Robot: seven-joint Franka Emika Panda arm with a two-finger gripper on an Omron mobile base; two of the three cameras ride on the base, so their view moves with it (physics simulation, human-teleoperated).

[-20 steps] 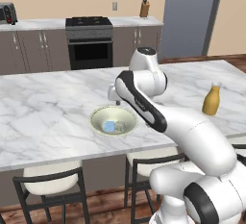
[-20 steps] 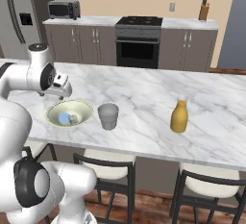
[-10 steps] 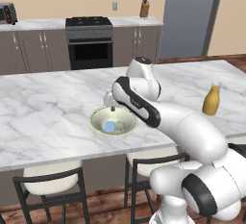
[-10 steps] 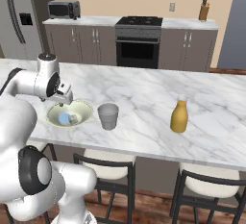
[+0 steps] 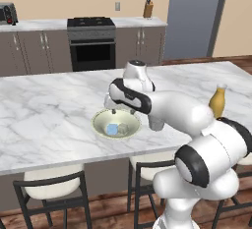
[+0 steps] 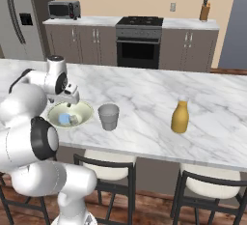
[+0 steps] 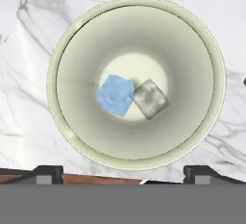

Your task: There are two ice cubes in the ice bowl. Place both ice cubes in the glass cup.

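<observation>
Open room above ice bowl [image 7: 217,81]

A white-and-grey marble island counter [image 6: 144,98] spreads under the tool. An orange bottle [image 6: 180,116] with a pale cap stands upright on it, well to the tool's right. Beyond, against the back wall: a black oven range [image 6: 139,41], a toaster oven [image 6: 63,9], a knife block [image 6: 205,11]. 3 cushioned stools [image 6: 201,190] tuck under the near edge.

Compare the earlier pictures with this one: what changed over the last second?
The arm swung in over the bowl, so the gripper now hangs just above it, jaws open, holding nothing. Both ice cubes stayed in the bowl; the cup and bottle did not move.
</observation>
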